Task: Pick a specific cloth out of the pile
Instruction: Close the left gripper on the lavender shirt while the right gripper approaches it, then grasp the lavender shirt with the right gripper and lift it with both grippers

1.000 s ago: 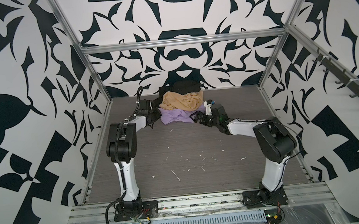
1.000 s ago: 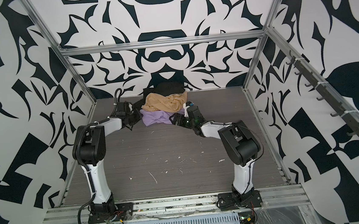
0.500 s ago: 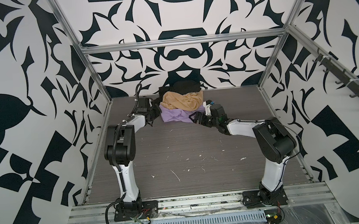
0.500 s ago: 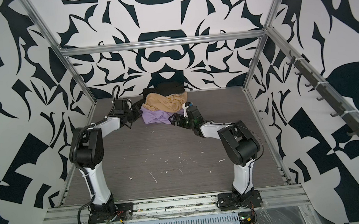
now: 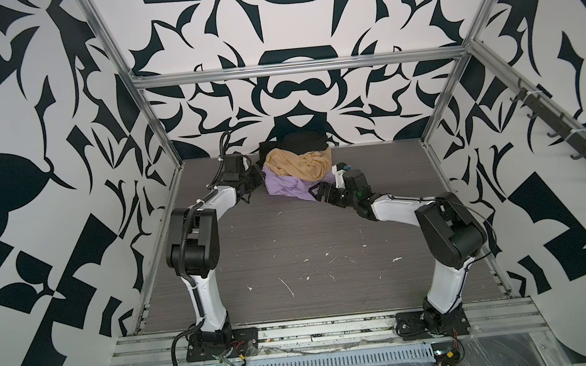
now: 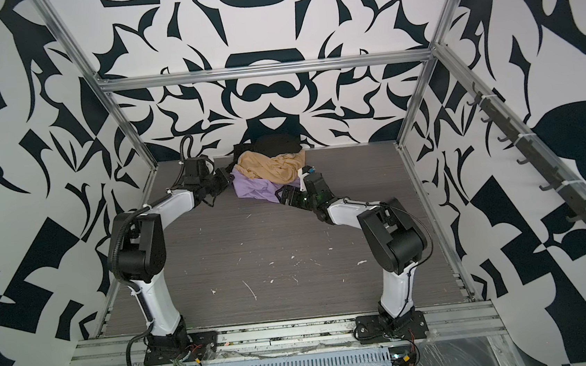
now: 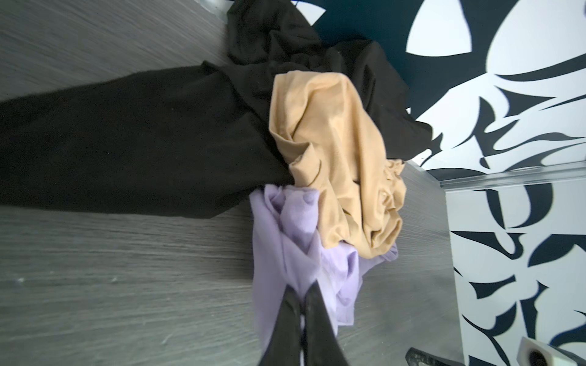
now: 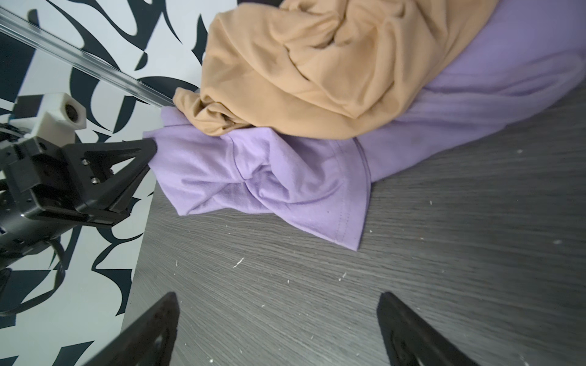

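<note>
Lilac cloth [image 7: 285, 250], clamped at its edge in left gripper [image 7: 302, 294] jaws, lying under tan-orange garment [image 8: 317, 63] in the pile [image 5: 297, 161]; right gripper [image 8: 278, 298] jaws spread wide, low over bench [image 8: 459, 269].

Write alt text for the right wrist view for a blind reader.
The left gripper is shut on a corner of the lilac cloth, which lies on the grey table partly under a tan garment. The right gripper is open over the table, short of the cloth.
</note>
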You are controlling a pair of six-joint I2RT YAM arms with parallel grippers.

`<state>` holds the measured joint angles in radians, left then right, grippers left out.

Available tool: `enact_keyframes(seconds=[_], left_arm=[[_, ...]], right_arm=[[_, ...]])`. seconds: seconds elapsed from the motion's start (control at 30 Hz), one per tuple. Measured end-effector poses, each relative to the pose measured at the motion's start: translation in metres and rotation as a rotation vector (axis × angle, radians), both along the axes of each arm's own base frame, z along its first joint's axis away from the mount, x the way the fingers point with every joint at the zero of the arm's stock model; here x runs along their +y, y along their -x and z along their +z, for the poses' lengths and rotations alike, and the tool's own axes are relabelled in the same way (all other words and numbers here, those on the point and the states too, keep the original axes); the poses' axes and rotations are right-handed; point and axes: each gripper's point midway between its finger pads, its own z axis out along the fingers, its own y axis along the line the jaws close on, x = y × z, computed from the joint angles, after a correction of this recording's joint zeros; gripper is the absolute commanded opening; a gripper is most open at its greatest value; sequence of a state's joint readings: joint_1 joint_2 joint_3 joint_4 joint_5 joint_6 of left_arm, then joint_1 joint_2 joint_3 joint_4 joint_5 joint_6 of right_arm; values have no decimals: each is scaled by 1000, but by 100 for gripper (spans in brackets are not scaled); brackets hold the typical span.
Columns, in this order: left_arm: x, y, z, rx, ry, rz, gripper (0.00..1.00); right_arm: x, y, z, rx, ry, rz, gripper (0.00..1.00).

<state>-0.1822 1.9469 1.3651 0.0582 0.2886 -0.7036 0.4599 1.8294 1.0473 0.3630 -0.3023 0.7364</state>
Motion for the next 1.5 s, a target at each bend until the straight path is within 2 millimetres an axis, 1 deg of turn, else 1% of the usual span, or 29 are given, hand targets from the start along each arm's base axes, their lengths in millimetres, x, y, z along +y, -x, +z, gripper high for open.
enact_keyframes(seconds=[0.1,0.2,0.43,0.57,0.73,0.8,1.0,1.17,1.23,1.33,1.5], left_arm=[[-4,-2,11,-14,16,-10,0],[-6,0,19,-19,30,-16,0],[-9,5,41,-39,70,-23,0],[-13,4,53,-45,102,-33,0],[-18,4,61,-39,140,-44,0],[-18,5,62,-35,148,-44,0],[-22,7,72,-26,181,-52,0],[-24,6,88,-11,208,-49,0],[-23,7,93,-3,219,-42,0],[-23,7,102,8,231,-31,0],[-24,5,123,14,257,-20,0]], right_arm=[[0,0,16,-34,-10,1,99],[0,-2,25,-55,-15,1,99],[0,-2,25,-56,-7,1,99],[-1,-3,25,-61,0,2,99],[-2,-4,25,-78,24,9,99],[-1,-5,29,-93,37,18,99],[4,-18,57,-223,102,71,99],[8,-33,84,-327,189,106,99],[9,-37,91,-354,217,119,99],[9,-38,94,-374,249,136,99],[8,-35,87,-375,292,164,99]])
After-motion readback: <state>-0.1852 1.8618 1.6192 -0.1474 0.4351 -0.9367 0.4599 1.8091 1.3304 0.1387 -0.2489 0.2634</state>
